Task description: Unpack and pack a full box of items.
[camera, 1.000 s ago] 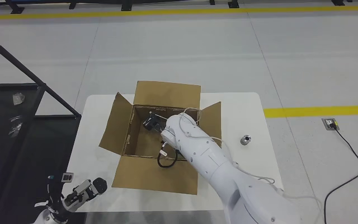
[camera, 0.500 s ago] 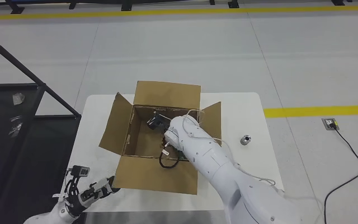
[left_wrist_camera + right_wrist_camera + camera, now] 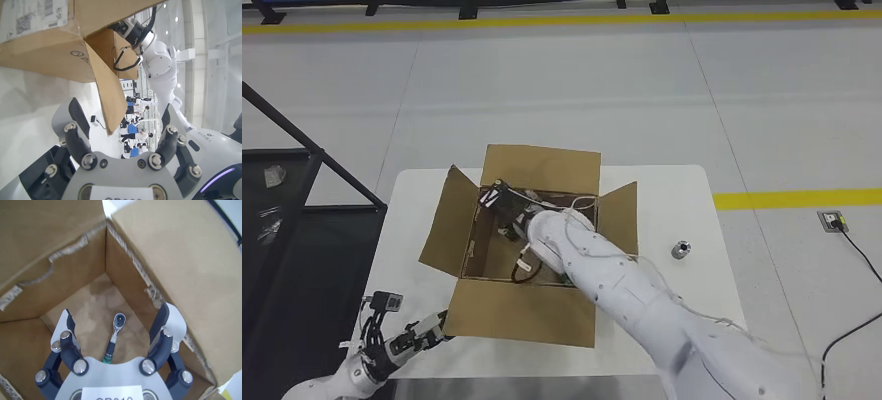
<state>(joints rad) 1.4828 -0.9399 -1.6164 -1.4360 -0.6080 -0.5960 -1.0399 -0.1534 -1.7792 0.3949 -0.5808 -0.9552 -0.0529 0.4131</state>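
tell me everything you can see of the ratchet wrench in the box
Polished metal ratchet wrench: round head with a dark centre, narrow shank, black grip with a green band. It lies flat on the floor of the cardboard box, near the middle. The open right hand hangs above without touching it and hides the grip's end.

Seen from above, the right arm (image 3: 592, 265) lies across the open cardboard box (image 3: 542, 165) and hides most of its floor. From the right wrist, the wrench (image 3: 119, 321) on the box floor is cut short: its handle passes behind the base of the right gripper (image 3: 116, 313). Near the right edge of the table (image 3: 682, 190), a small round metal piece (image 3: 679, 249) is too small to identify. From the left wrist, the box is cut off by the picture's edge, with one corner and a flap in sight.
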